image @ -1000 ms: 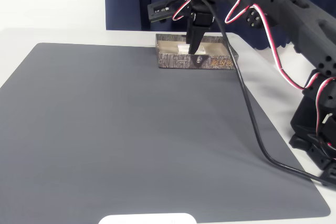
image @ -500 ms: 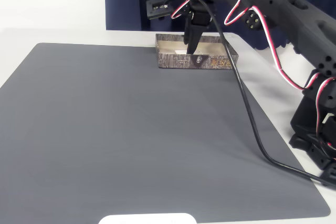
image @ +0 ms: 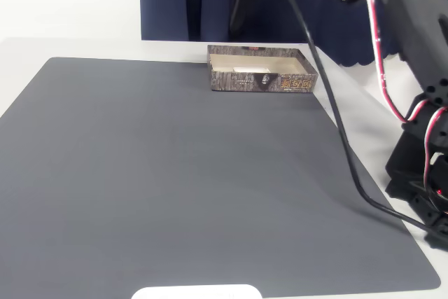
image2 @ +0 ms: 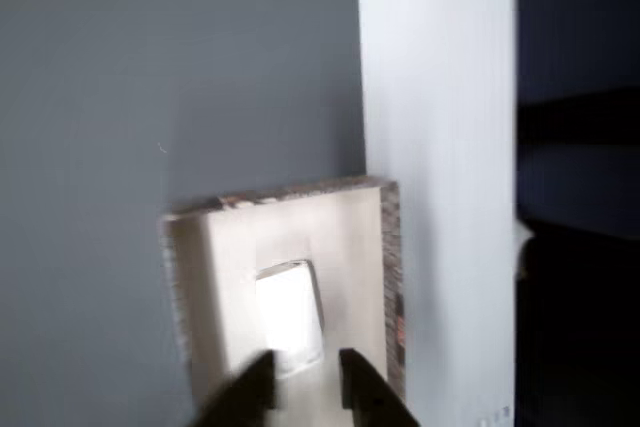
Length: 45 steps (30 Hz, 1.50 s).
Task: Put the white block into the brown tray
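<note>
Fixed view: the brown tray (image: pixel 260 77) stands at the far edge of a grey mat (image: pixel 175 187) on a white counter (image: pixel 42 47), with a dark blue curtain (image: pixel 182 5) behind it. The white block (image: pixel 246 69) lies flat inside the tray on its cream floor. The tray's near wall is bark-patterned and carries a small dark label (image: pixel 265 82); beside it are orange markings too small to read. The black arm (image: pixel 413 12), with red and white wires, reaches in from the right. A black cable (image: pixel 336 124) trails down across the mat.

Wrist view: the pincer (image2: pixel 303 387) hangs above the tray (image2: pixel 390 267), its two dark fingertips (image2: pixel 255 377) slightly apart and empty. The block (image2: pixel 288 315) lies just beyond the tips, touching neither. The picture is blurred.
</note>
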Available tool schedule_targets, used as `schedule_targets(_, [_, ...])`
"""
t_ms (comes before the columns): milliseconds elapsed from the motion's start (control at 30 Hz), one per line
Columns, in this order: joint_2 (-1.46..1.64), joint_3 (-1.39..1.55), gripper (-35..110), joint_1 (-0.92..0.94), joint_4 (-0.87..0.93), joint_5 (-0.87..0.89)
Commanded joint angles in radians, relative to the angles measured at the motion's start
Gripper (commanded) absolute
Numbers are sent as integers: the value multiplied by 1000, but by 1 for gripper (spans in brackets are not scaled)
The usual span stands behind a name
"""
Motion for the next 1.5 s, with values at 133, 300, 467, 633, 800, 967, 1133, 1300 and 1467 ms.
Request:
schedule_targets(133, [272, 276, 0, -97, 31, 31])
schedule_targets(300, [413, 500, 0, -166, 28, 186])
schedule_targets(467, [572, 698, 0, -268, 28, 333])
schedule_targets(633, [696, 838, 0, -397, 31, 426])
schedule_targets(800, [802, 957, 0, -528, 26, 531])
schedule_targets(967, [916, 1118, 0, -646, 8, 647])
schedule_targets(1133, [1029, 1345, 0, -759, -138, 718])
schedule_targets(1300, [1143, 1565, 0, -854, -272, 726])
schedule_targets(1467, [1305, 1821, 0, -905, -390, 758])
